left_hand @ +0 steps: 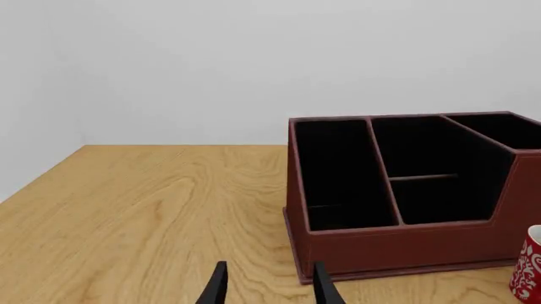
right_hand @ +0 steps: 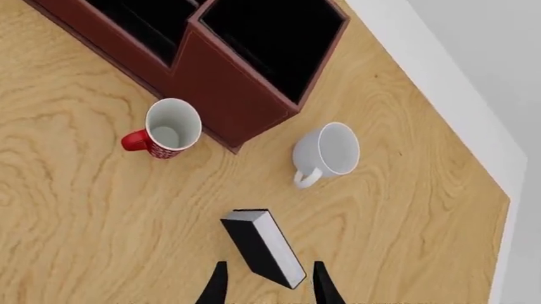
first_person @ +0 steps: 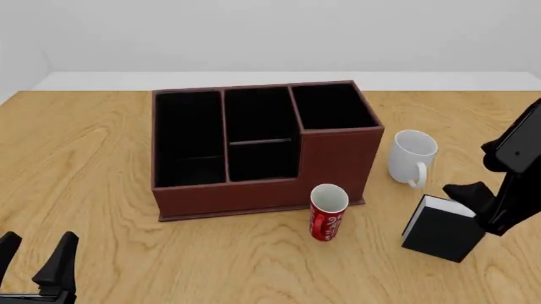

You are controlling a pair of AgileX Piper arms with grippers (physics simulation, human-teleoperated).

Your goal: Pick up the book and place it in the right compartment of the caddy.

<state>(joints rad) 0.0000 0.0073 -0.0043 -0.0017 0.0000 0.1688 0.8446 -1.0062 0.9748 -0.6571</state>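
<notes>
Directly below the open right tool point(right_hand: 265, 285): book point(right_hand: 263, 248) upright, long axis slanted across the jaws; left tool point(first_person: 38, 259) open, far off.

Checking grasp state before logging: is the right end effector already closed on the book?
No. In the right wrist view the right end effector is open, its fingers apart on either side of the book, which stands on the table.

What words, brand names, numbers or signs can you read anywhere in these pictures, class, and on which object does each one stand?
No text can be read in any view.
Red mug: white swirly markings on its side, too small and blurred to read as a brand.
Book: plain black cover, no title visible.
White mug: no print visible.
Caddy: no label visible.
</notes>
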